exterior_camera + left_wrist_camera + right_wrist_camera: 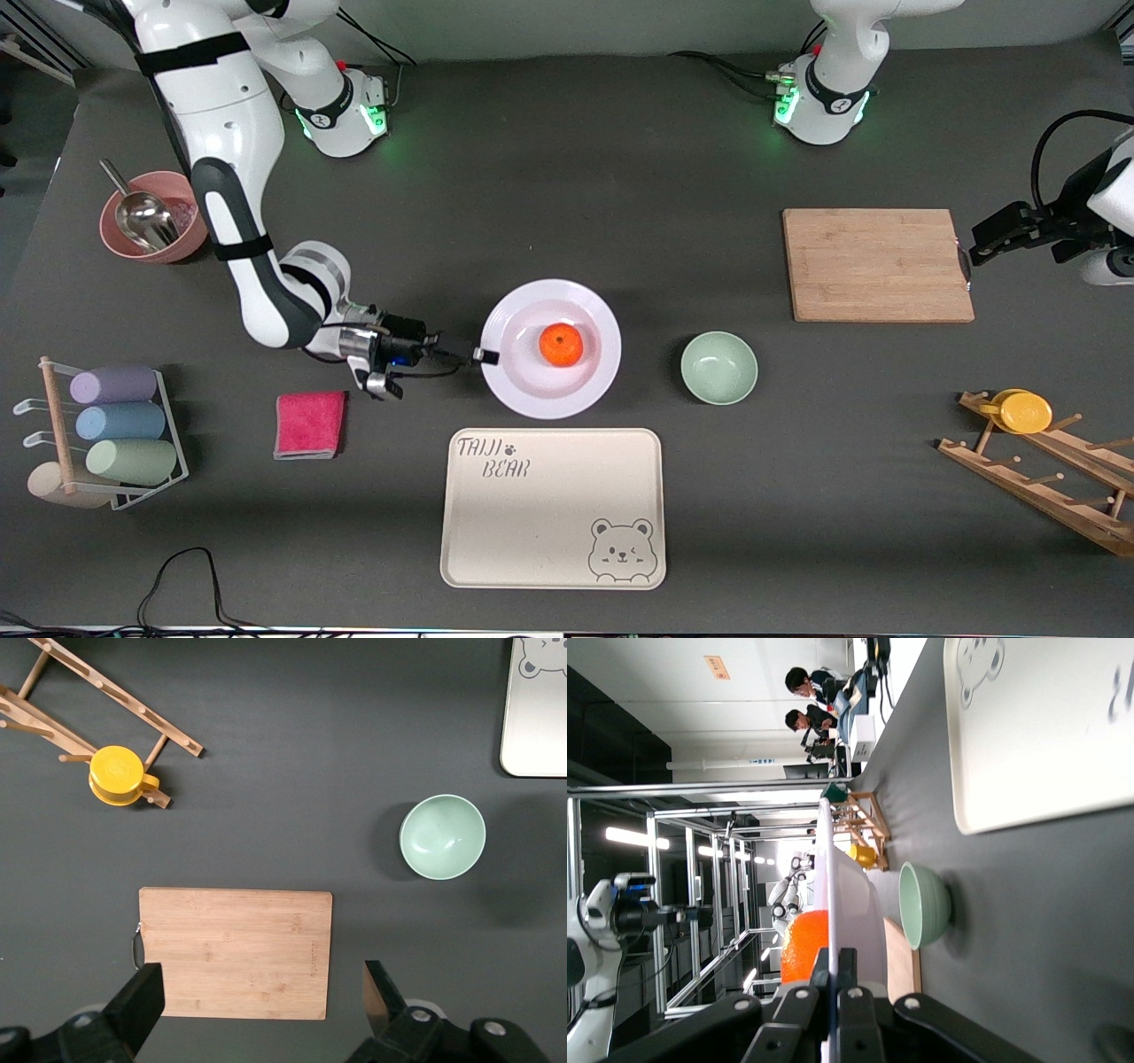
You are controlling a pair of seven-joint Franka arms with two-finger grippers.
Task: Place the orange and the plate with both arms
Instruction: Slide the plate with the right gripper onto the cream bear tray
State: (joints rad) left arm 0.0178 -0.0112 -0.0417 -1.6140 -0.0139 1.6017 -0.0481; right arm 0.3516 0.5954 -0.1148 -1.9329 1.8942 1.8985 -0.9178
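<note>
Orange (562,345) on plate (523,377), plate's rim pinched in right tool (485,356); left tool (257,992) spread.

Bare desk (567,177) lies open between the robot bases and the plate (532,385). Nearer the camera the cream tray (549,523) crowds the plate, and the green bowl (718,368) stands beside it toward the left arm's end. The right claw (478,355), clamped on the plate's rim, blocks the right arm's end.

A glossy, smooth plate (550,347) is seen, with a dimpled orange (562,345) on it; matt grained wood is shown by the cutting board (877,265), fuzzy cloth by the pink towel (309,424).
</note>
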